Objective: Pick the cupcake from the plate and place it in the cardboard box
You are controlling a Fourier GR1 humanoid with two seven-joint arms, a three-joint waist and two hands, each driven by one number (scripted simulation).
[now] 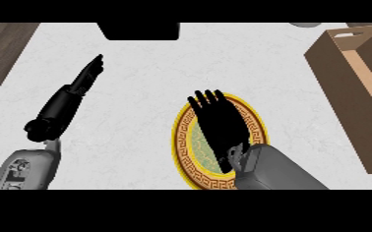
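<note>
Along the left edge, a brown wood-grain strip [13, 44] is cut off by the frame, and only part of the grey left forearm [25, 169] shows at the lower corner. The left hand [85, 76] rests well left of the plate, its fingers straight and close together, pointing up the view and holding nothing. At the top, a black block [138, 30] is cropped by the upper edge and I cannot tell what it is.

The cupcake cannot be seen. The right hand [218, 123] lies spread over the middle of the plate [179, 128], fingers straight and slightly fanned, and it hides whatever sits there. The right forearm [280, 169] covers the plate's lower right rim. A small grey shape [305, 24] at the top right is too cropped to name.

The counter [138, 108] is white and faintly marbled, and it fills most of the view.

Around the hand, the plate shows a yellow rim, a gold key-pattern band and a slice of pale green centre. The cardboard box [341, 73] stands well apart to the right, cut off by the right edge. Its brown side wall and part of its open top show, but what it contains cannot be made out.
</note>
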